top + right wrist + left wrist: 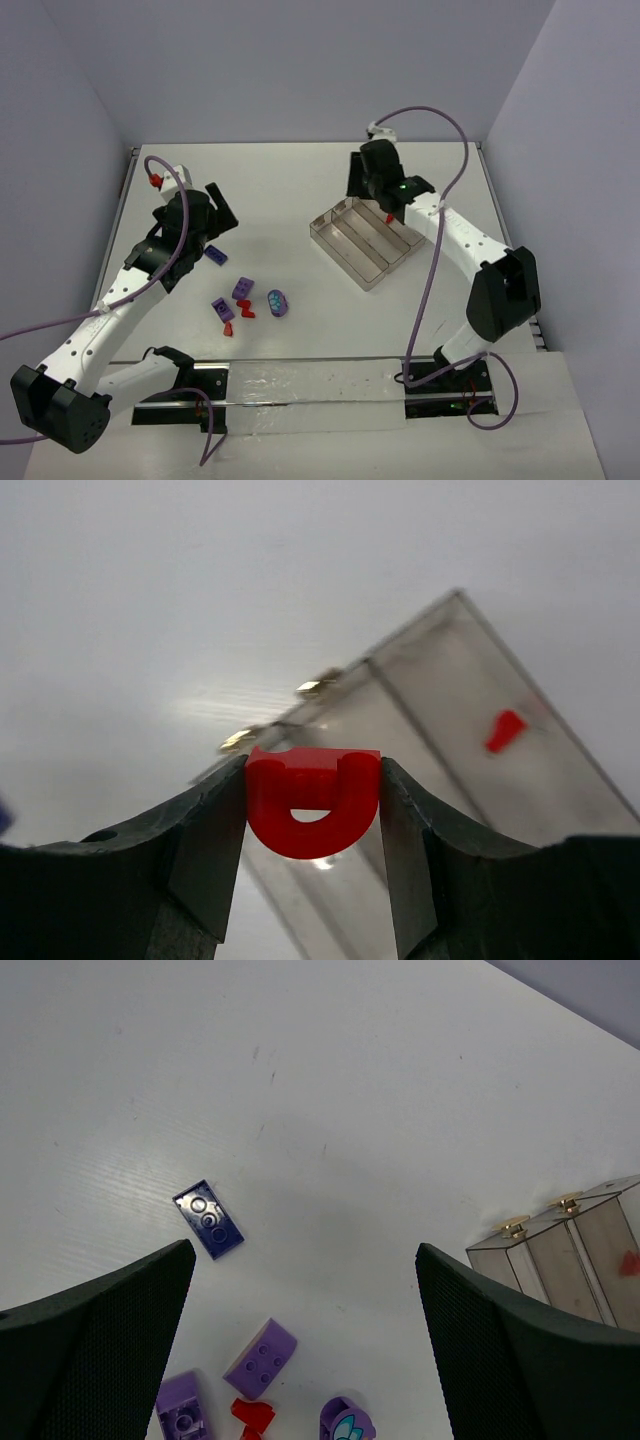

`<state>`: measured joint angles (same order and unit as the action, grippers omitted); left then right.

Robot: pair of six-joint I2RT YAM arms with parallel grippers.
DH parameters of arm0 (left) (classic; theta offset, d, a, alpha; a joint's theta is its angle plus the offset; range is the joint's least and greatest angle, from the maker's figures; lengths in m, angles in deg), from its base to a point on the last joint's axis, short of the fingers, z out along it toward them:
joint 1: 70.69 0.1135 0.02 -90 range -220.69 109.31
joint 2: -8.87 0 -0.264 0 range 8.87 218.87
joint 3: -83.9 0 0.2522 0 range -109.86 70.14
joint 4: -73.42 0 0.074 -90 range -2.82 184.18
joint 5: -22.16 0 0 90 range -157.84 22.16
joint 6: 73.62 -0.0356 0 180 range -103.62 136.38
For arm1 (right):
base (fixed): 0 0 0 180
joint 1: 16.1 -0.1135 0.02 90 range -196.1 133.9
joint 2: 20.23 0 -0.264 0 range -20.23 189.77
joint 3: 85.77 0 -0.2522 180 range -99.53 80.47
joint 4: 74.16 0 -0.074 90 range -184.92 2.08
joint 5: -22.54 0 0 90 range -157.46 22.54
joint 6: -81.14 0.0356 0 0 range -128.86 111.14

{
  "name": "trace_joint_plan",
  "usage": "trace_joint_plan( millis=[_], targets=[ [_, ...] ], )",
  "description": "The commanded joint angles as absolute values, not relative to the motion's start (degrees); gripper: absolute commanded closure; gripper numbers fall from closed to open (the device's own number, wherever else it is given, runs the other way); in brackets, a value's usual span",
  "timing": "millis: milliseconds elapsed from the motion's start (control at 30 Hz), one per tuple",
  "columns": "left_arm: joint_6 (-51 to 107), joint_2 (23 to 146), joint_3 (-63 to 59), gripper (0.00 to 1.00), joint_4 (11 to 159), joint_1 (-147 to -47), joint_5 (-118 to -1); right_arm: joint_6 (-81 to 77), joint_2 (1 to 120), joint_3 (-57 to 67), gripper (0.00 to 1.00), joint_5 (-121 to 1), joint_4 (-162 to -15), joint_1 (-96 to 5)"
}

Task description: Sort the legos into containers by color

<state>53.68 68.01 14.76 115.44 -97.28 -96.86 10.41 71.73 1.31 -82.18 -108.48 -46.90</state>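
My right gripper is shut on a small red arched lego and holds it above the clear divided tray. One red lego lies in the tray's right compartment. In the top view this gripper hangs over the tray's far end. My left gripper is open and empty above the loose legos: a dark purple plate, two purple bricks, a red piece and a round purple piece. In the top view the left gripper is just beyond the plate.
The loose legos lie in a cluster on the white table, left of the tray. A second red piece lies at the cluster's near side. Grey walls close in the table at the back and sides. The tray's end shows at the right of the left wrist view.
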Motion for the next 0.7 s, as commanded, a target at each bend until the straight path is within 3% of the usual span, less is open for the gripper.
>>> trace_joint_plan(
  millis=[0, 167, 467, 667],
  targets=[
    [53.56, 67.67, 14.07, 0.01, 114.6, -97.5, -96.76, 13.3, 70.91, 7.33, 0.55, -83.11, -108.31, -40.46],
    [53.56, 67.41, 14.42, 0.01, 114.17, -97.5, -96.15, 14.61, 72.0, 10.16, 0.54, -82.49, -107.08, -32.7],
    [53.81, 67.68, 14.15, 0.01, 114.52, -97.41, -95.79, 13.83, 77.45, 8.72, 0.51, -81.49, -106.97, -29.65],
    [54.08, 67.76, 14.16, 0.01, 114.95, -97.5, -95.53, 13.9, 78.73, 8.57, 0.33, -79.59, -106.9, -29.64]
  ],
)
